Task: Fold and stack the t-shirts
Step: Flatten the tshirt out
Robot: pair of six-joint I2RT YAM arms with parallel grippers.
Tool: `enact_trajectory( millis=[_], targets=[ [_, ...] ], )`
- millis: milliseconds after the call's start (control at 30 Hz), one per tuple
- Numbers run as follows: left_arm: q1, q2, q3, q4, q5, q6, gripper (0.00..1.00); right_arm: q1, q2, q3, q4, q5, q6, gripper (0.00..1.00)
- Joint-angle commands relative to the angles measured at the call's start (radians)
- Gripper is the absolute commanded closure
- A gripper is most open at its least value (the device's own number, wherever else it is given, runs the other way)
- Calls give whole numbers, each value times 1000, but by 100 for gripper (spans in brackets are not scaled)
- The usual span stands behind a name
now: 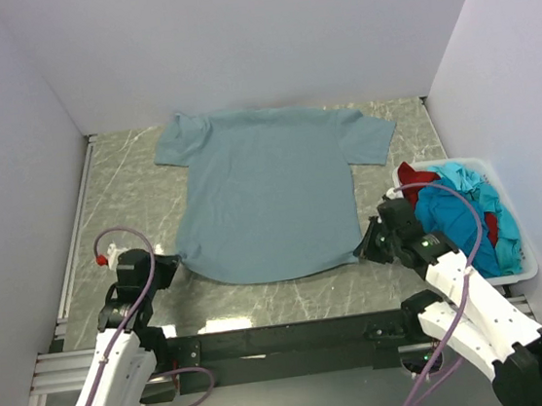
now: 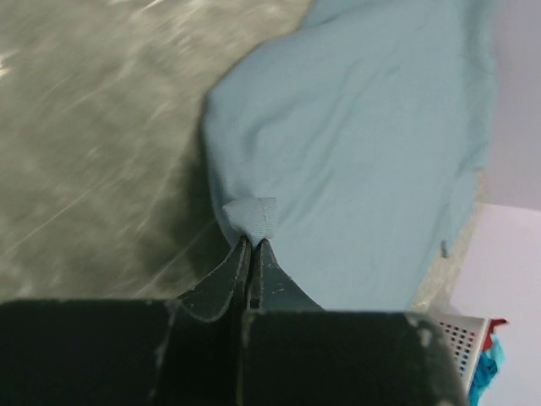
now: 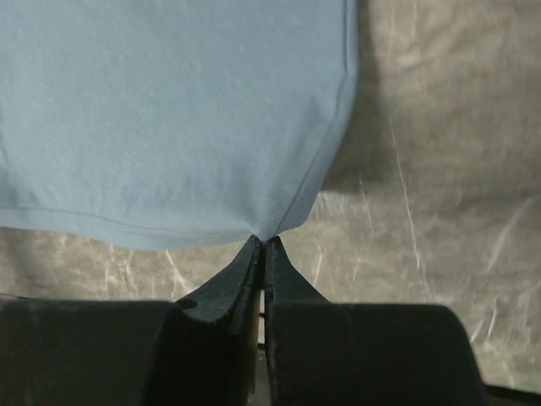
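Observation:
A grey-blue t-shirt [image 1: 270, 198] lies spread flat on the marbled table, collar toward the back wall. My left gripper [image 1: 170, 265] is shut on the shirt's near left hem corner; in the left wrist view a small tuft of cloth [image 2: 251, 216] pokes out past the pinching jaws of that gripper [image 2: 252, 244]. My right gripper [image 1: 366, 246] is shut on the near right hem corner, and the right wrist view shows this gripper [image 3: 263, 242] pinching the point of the grey-blue shirt [image 3: 169, 110]. Turquoise [image 1: 459, 216] and dark red [image 1: 415, 175] t-shirts sit crumpled in the bin.
A white plastic bin [image 1: 519, 273] stands at the right edge of the table, close to my right arm. White walls close in the table on the left, back and right. A black rail [image 1: 286, 338] runs along the near edge between the arm bases.

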Motion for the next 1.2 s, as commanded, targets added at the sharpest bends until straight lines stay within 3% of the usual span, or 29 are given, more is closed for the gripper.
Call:
enact_trajectory(
  millis=[0, 200, 400, 633, 700, 733, 767, 800, 833, 1000, 1167],
  targets=[
    [-10, -24, 59, -212, -67, -86, 98, 9, -42, -32, -108, 25, 90, 95],
    [-25, -33, 68, -331, -84, -145, 97, 76, -70, -65, -168, 1, 194, 95],
    [-73, -56, 86, -437, -210, -260, 99, 159, -97, -130, -183, -63, 282, 95],
    [-81, -22, 135, -510, -294, -313, 92, 179, -79, -105, -261, -29, 256, 93],
    [-82, -47, 144, -509, -303, -310, 82, 181, -96, -100, -272, -52, 247, 91],
    [-82, -53, 148, -500, -300, -298, 67, 179, -97, -101, -274, -60, 246, 83],
    [-82, -58, 160, -490, -290, -286, 32, 181, -96, -101, -277, -67, 240, 70],
    [-82, -53, 174, -489, -285, -262, 1, 181, -87, -95, -289, -63, 234, 47],
    [-84, -47, 187, -492, -280, -242, 1, 181, -79, -85, -298, -39, 230, 15],
    [-82, 5, 327, -506, -300, -139, 1, 179, -34, 76, -294, 64, 159, 11],
    [-84, 8, 318, -255, -161, -42, 1, 179, 66, 282, -155, 185, 61, 10]
  ],
)
